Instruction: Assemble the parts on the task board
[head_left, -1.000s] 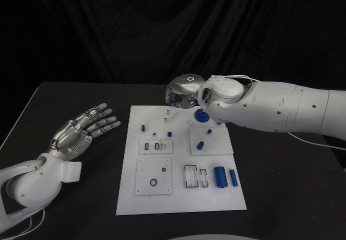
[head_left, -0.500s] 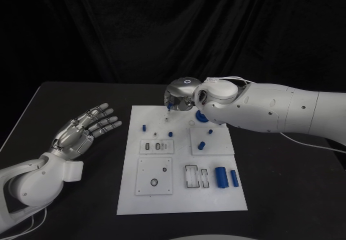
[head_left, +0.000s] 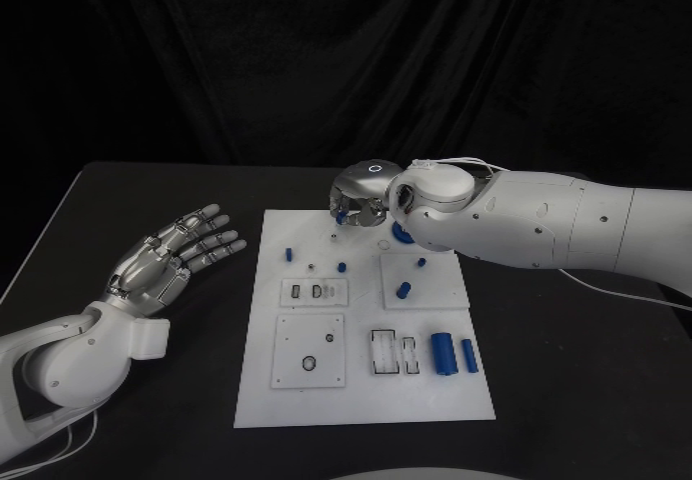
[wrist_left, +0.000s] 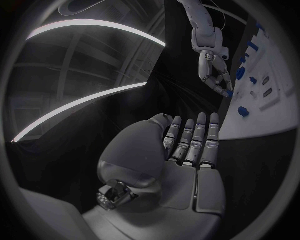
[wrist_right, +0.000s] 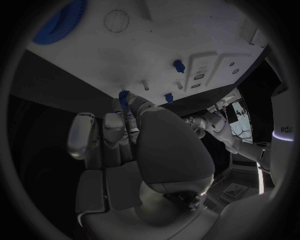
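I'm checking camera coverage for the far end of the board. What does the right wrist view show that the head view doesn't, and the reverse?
In both views, but closer up in the right wrist view: the small blue part pinched at the right hand's fingertips, close to a white peg. Head view alone: the two blue cylinders lying at the near right of the task board, and the left hand spread beside the board. Both: the board and the big blue gear at its far end.
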